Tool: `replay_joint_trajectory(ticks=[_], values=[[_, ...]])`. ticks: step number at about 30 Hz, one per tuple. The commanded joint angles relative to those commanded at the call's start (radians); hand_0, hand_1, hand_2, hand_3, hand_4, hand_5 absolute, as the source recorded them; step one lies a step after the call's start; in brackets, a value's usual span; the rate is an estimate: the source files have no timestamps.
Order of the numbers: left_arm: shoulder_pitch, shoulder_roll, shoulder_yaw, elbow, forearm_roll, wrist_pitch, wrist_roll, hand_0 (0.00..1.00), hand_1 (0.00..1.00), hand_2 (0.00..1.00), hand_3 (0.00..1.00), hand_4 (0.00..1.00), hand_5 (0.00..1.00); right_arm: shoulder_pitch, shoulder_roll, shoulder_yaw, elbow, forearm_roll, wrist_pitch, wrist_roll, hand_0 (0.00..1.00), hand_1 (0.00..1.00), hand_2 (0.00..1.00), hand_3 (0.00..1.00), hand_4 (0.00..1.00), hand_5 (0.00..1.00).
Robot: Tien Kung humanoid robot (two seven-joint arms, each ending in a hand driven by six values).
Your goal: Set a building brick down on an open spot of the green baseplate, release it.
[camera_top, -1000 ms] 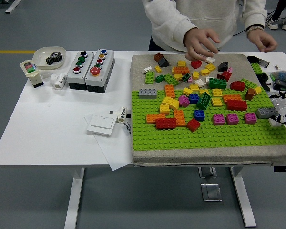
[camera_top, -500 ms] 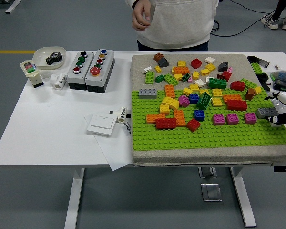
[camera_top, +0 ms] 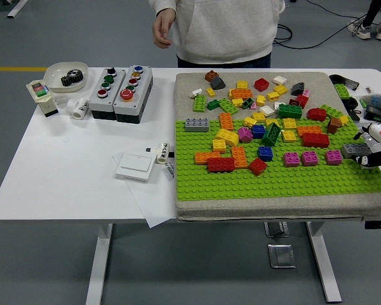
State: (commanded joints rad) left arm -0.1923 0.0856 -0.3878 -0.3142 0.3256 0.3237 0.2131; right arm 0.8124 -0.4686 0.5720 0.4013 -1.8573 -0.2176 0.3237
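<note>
person's hand [camera_top: 162, 28] now hangs aside; bricks crowd green baseplate [camera_top: 279, 181].

Right hand at the three o'clock edge

Only the right hand [camera_top: 376, 151] shows, low at three o'clock, its dark fingertips [camera_top: 366, 160] pointing toward nine o'clock; its grip is unclear.

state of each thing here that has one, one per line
right hand: at the baseplate's right edge, on the grey brick; grip unclear
grey brick: flat on the baseplate
green baseplate: front rows bare
red wedge brick: lying askew
dark green brick: tipped up
person's hand: off the table, curled
white bowl: holds a gear
</note>
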Motion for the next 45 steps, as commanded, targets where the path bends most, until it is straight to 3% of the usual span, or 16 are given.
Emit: replay_joint_trajectory(ticks=[29,45], values=[[-0.021,-0.005,-0.006,-0.010,0.020,-0.002,0.010,0.607,0.686,0.650,0.549,0.564,0.607,0.000,0.017,-0.026,-0.038,0.010,-0.018,-0.001,0.759,0.741,0.773,0.712,0.731,0.459],[-0.027,-0.006,-0.010,-0.013,0.034,-0.004,0.016,0.606,0.687,0.650,0.550,0.564,0.607,-0.009,0.014,-0.031,-0.046,0.001,-0.045,-0.001,0.651,0.648,0.719,0.613,0.704,0.476]])
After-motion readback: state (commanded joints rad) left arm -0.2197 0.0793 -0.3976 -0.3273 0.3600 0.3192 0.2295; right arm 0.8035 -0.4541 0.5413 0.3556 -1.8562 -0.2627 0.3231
